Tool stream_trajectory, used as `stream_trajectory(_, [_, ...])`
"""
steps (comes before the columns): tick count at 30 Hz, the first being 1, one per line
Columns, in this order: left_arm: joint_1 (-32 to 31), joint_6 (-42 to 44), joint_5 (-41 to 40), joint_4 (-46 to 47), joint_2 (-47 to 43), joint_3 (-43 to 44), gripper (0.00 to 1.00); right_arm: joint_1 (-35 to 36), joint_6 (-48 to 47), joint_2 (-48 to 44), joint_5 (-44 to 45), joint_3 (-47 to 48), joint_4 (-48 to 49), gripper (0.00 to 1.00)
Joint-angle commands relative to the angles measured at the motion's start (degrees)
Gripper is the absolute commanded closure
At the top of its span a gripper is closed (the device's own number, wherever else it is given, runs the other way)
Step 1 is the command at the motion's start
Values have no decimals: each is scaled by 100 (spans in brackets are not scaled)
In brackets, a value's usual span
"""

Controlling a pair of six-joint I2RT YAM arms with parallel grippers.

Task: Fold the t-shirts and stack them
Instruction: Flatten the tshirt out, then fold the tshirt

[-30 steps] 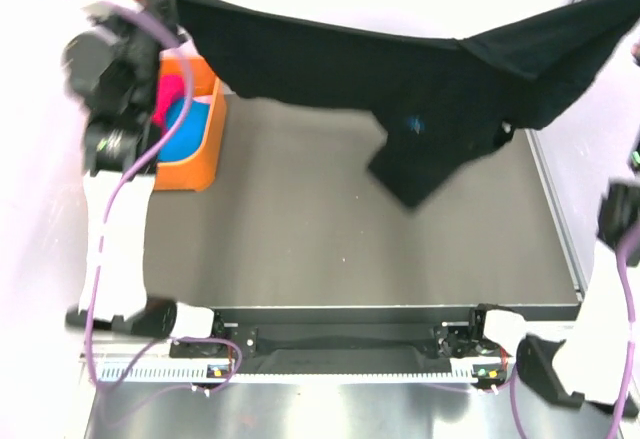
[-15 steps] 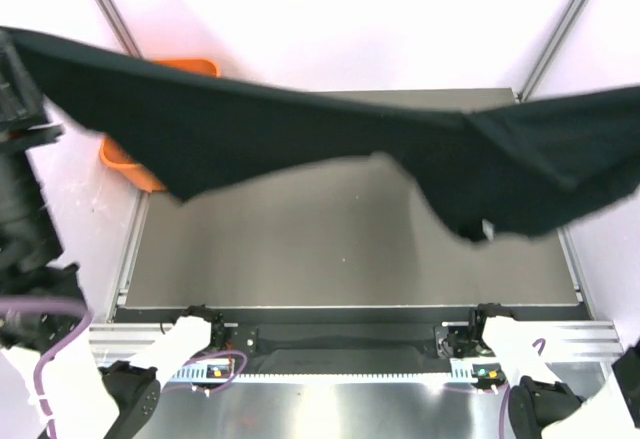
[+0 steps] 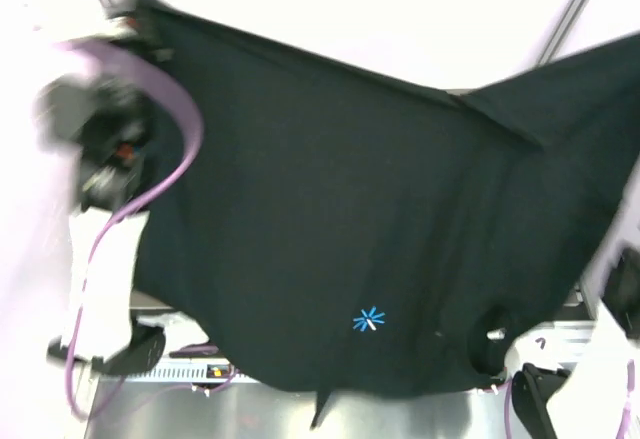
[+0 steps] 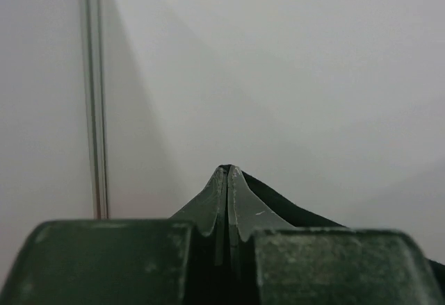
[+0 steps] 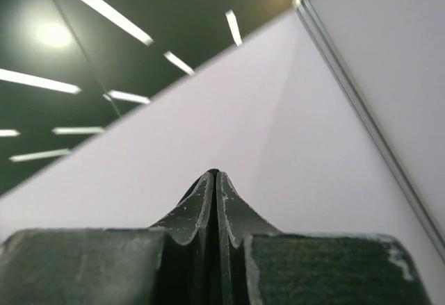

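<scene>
Task is looking early, judging by the layout: the left gripper [image 4: 227, 173] is clamping its jaws tight on a corner of the large soft black t-shirt [image 3: 330, 209], with dark cloth peeking out just beside the closed fingers in the left wrist view, and the blurred left arm [image 3: 105, 129] with its looping purple cable [image 3: 188, 134] is holding that corner high at the upper left; the shirt is hanging spread in the air, billowing across nearly the whole top view, its tiny light-blue starburst print [image 3: 369, 320] facing the camera low in the middle; its right side is rising to the upper right edge of that view, toward the right gripper [image 5: 213, 174], which is showing jaws pressed together, a bit of dark cloth visible just beside the fingertips in its own view, so a pinch on the far corner is being judged from that and the taut hang; no fold is showing and nothing is lying stacked, so laying flat, folding and stacking are all looking undone; containers: none is showing in any view, the cloth is blocking whatever is sitting under it, contents cannot be told
</scene>
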Motion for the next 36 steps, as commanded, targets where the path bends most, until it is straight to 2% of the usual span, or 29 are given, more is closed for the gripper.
stream_trajectory(1, [-3, 420, 64, 298, 611, -578, 100, -21, 13, 343, 181, -945, 19, 100])
stream_trajectory(3, [-3, 481, 74, 579, 797, -1147, 100, -13, -23, 404, 234, -1343, 81, 100])
stream_trajectory(4, [-3, 525, 92, 1033, 1015, -1342, 100, -21, -110, 431, 321, -1745, 169, 100])
stream_trajectory(7, [-3, 587, 232, 1388, 1577, -1817, 100, -30, -277, 475, 506, -2798, 607, 100])
stream_trajectory(9, [-3, 614, 320, 2282, 1903, -2395, 100, -39, -356, 545, 586, -3319, 871, 100])
stream_trajectory(12, [-3, 649, 373, 3004, 3191, -2513, 100, -48, -610, 772, 718, -4443, 1477, 100])
stream_trajectory(14, [-3, 631, 303, 3242, 3791, -2382, 100, -48, -717, 992, 753, -4745, 1925, 100])
stream_trajectory(15, [-12, 596, 190, 3478, 4386, -2181, 100, -56, -822, 1280, 744, -4989, 2075, 100])
stream_trajectory(18, [-20, 421, 153, 3726, 5416, -1644, 100, -65, -989, 1932, 718, -5237, 2568, 100])
stream_trajectory(24, [-12, 157, -39, 3972, 6596, -888, 100, -74, -1191, 3084, 499, -4949, 2859, 100])
stream_trajectory(30, [-12, -89, -171, 3859, 6950, -597, 100, -74, -1148, 3340, 410, -4641, 2455, 100])
stream_trajectory(36, [-29, -554, -619, 3087, 6845, -562, 100, -74, -675, 3138, 278, -4631, 1340, 100])
